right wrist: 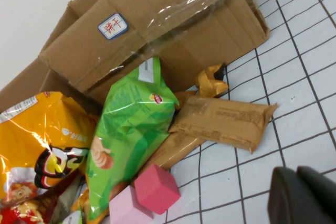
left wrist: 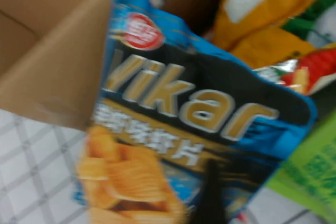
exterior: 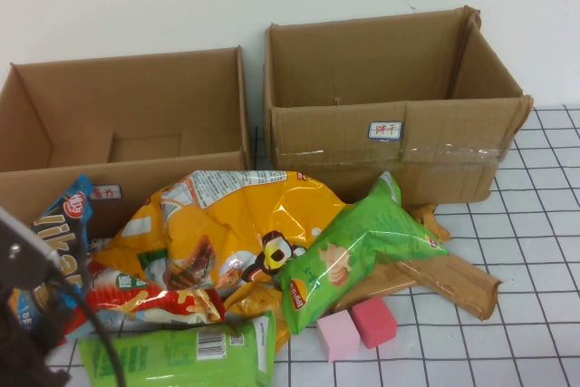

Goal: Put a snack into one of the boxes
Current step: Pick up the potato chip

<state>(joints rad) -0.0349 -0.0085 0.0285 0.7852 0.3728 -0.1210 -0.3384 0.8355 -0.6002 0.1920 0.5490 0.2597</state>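
Brown cardboard, the low box [exterior: 54, 183] sits far left with its white label [exterior: 105, 192]; a taller taped box [exterior: 399, 124] stands to its right. Against the low box's front wall leans the blue snack [exterior: 63, 233], below the left gripper [exterior: 23, 260], whose grip I cannot tell. Only a dark tip of the right gripper [right wrist: 304, 195] shows, over bare tiles near the brown packet [right wrist: 226, 124]; it is shut.

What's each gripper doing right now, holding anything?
Left gripper: well above the table at the left, over the blue chip bag; grip cannot be told.
Right gripper: off to the right above the tiled table, holding nothing visible; shut.
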